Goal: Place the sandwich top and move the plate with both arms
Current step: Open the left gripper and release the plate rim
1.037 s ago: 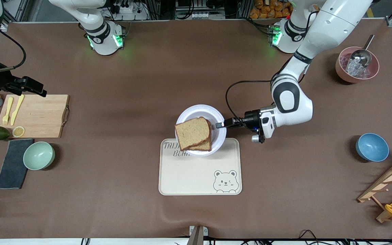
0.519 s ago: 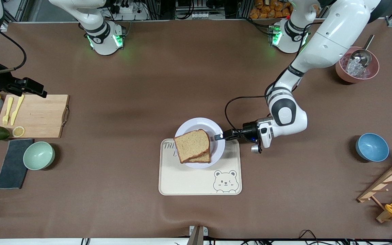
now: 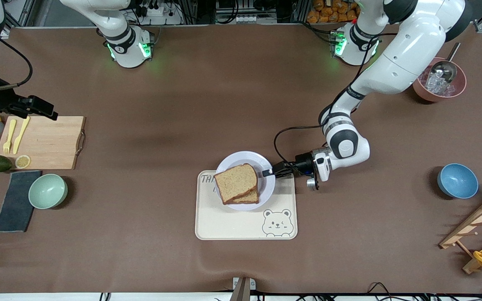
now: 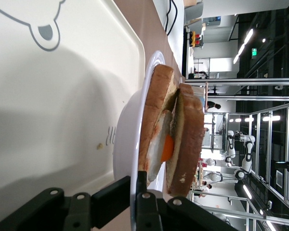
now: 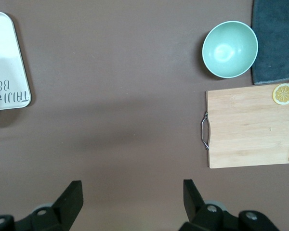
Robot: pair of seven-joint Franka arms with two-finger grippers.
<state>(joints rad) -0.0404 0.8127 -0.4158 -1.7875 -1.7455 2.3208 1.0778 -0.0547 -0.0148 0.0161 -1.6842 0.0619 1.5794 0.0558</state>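
- The tray (image 3: pixel 241 221), cream with a bear printed on it, lies nearest the front camera at the middle of the worktop (image 3: pixel 182 104).
- The plate (image 3: pixel 267 190) sits over the tray's farther edge — partly on it, its farther rim past the tray's edge.
- On the plate is a sandwich: the sandwich top (image 3: pixel 236 182), a brown slice, lies askew on a lower slice, and the left wrist view shows a fried egg (image 4: pixel 164 147) between the two.
- The left pincer (image 3: pixel 268 172) is clamped on the plate's rim at the side toward the left arm's end; its arm reaches down from the base with the wrist lying roughly level above the worktop.
- The green bowl (image 3: pixel 47 191) and blue bowl (image 3: pixel 457 180) stand toward opposite ends, each with nothing visible inside.
- Farther off, a pink bowl (image 3: pixel 420 90) holds ice and a metal scoop (image 3: pixel 444 69).
- The right pincer (image 5: pixel 132 199) hangs spread wide, holding nothing, over bare worktop near the cutting board (image 5: pixel 250 127) — that arm waits.
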